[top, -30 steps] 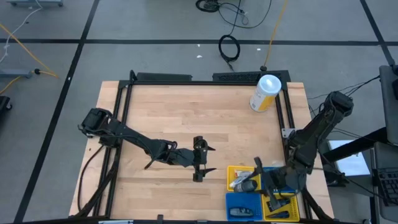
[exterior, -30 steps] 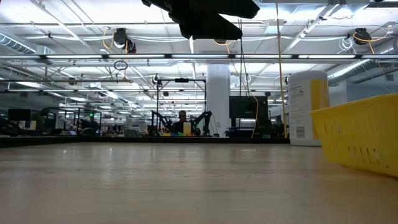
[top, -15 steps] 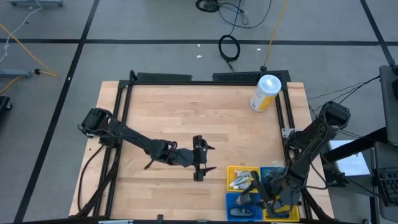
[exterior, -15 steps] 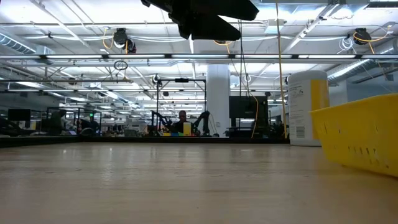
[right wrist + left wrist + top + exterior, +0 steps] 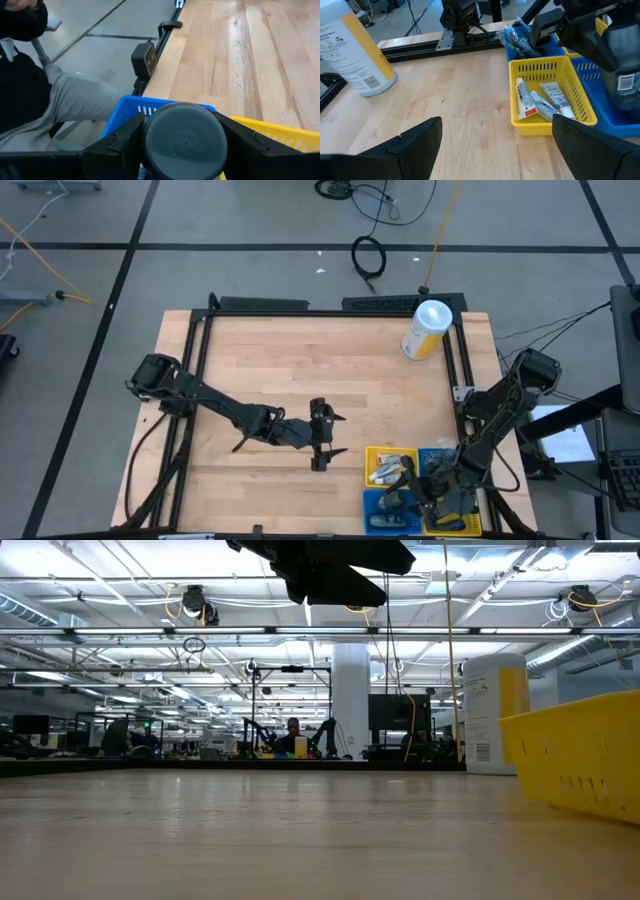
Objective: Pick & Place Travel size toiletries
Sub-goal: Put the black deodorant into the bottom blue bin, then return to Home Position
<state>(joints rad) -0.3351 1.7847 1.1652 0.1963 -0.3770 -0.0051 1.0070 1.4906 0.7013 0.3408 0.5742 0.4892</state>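
Wooden planking forms the surface [image 5: 320,370], framed by dark rails and standing on a grey floor with cables.

High view: a white-and-yellow canister [image 5: 427,329] stands at the far right corner. At the near right edge sit a yellow basket [image 5: 375,455] and a blue basket [image 5: 372,502], side by side and touching. Toiletry tubes [image 5: 385,472] lie in the yellow basket. The left gripper [image 5: 331,435] hangs over mid-surface just beside the yellow basket, fingers spread apart and empty. The right gripper [image 5: 400,500] is low over the blue basket, clamped on a dark round-topped bottle [image 5: 397,501].

Low view: the yellow basket [image 5: 580,760] fills the right edge, with the canister [image 5: 495,712] behind it. A dark arm part shows at top centre. A large workshop lies beyond the surface, where a person sits far off.

Left wrist view: the left gripper's fingers [image 5: 405,145] stand wide apart, nothing between them. Three or so white tubes [image 5: 540,100] lie loose in the yellow basket [image 5: 540,67]. The blue basket [image 5: 610,117] adjoins it, with the dark bottle [image 5: 622,70] held upright over it by the right arm.

Right wrist view: the right gripper [image 5: 182,142] grips the bottle's grey round cap [image 5: 185,137] between both fingers, above the blue basket rim [image 5: 132,107]. A seated person's leg shows beyond the surface's edge.
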